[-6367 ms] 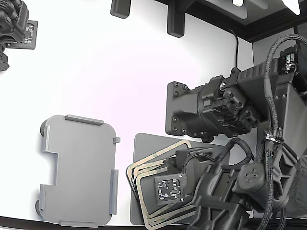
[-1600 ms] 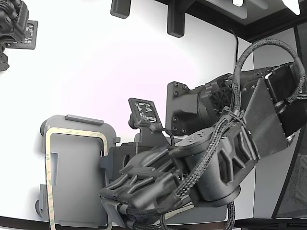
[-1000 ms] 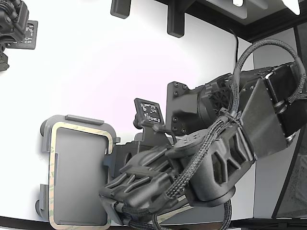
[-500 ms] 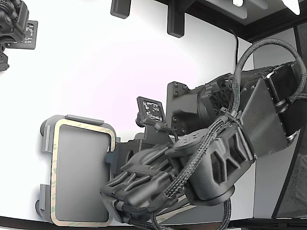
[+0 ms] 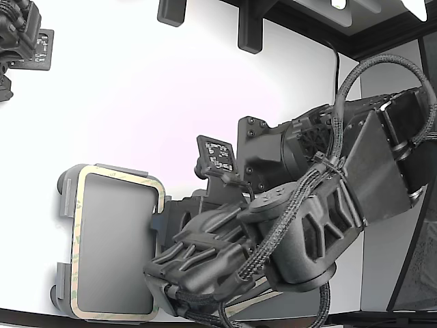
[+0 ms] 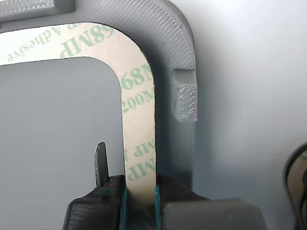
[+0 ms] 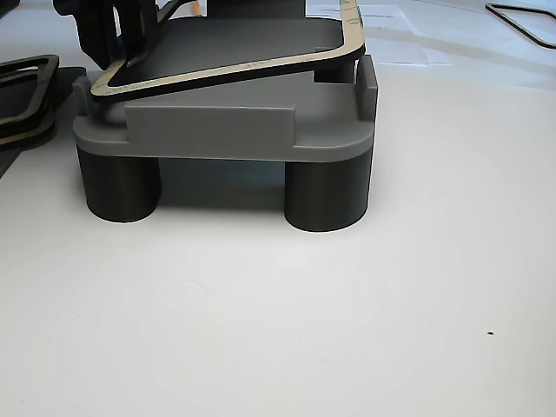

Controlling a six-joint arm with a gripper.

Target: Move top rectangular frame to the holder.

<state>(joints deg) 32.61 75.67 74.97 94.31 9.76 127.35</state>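
The top rectangular frame (image 5: pixel 77 239) is a thin tan frame with green print. It lies over the light grey holder (image 5: pixel 113 246) at the lower part of the exterior view's left. My gripper (image 5: pixel 164 222) reaches in from the exterior view's right and is shut on the frame's long side there. In the wrist view the frame (image 6: pixel 136 105) runs between my gripper (image 6: pixel 139 199) fingers, just inside the holder's rim (image 6: pixel 184 52) and beside a raised tab (image 6: pixel 184 100). The other view shows the frame (image 7: pixel 234 65) tilted above the holder (image 7: pixel 208 130), with the gripper (image 7: pixel 117 43) gripping its lower end.
More tan frames (image 7: pixel 26 82) are stacked beside the holder, and a sliver of them (image 5: pixel 256 304) shows under my arm. A second arm (image 5: pixel 17 34) sits at the exterior view's top left. Dark brackets (image 5: pixel 249 31) stand along the back.
The frame came off the stack at the exterior view's right and now sits over the holder. In the last second it slid slightly up and right, lining up with the rim.
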